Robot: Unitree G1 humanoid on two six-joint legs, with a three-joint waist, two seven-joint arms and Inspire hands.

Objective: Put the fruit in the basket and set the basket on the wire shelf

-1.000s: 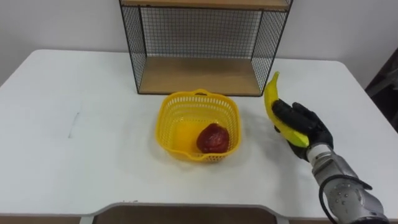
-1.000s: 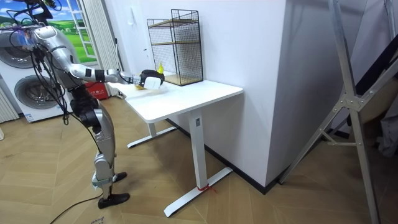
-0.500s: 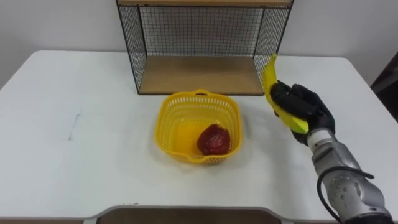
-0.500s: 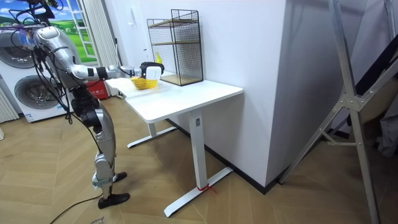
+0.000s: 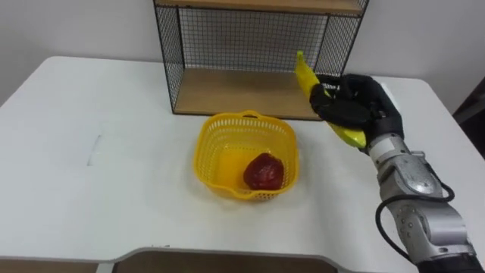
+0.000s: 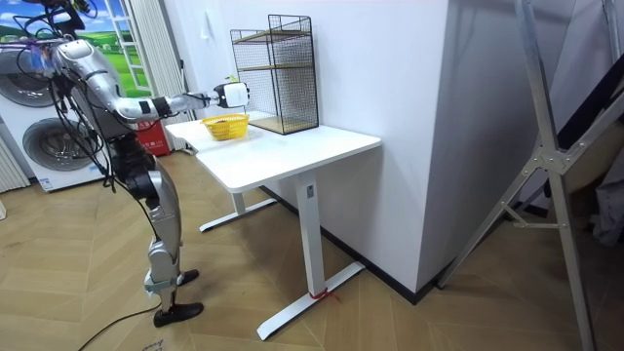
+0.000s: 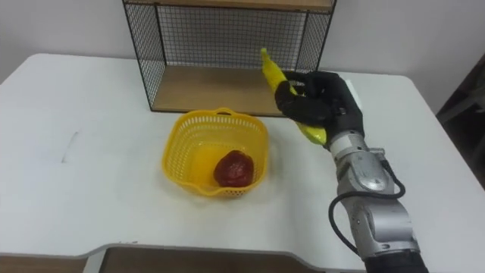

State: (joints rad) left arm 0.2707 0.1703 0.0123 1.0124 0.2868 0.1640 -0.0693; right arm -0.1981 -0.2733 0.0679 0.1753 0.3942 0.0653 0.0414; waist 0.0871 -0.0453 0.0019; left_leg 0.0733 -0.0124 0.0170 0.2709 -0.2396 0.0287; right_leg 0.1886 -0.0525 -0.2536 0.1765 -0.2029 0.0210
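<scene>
In the left eye view, the right hand has its fingers curled round a banana, lifted above the white table with its tip tilted toward 11 o'clock, before the wire shelf. In the right eye view, the yellow basket rests on the table at 8 o'clock from the hand, with a red fruit lying inside it and the shelf at its 12 o'clock. In the room view, the robot stands upright at the table's long side, with its arm stretched out over the table.
</scene>
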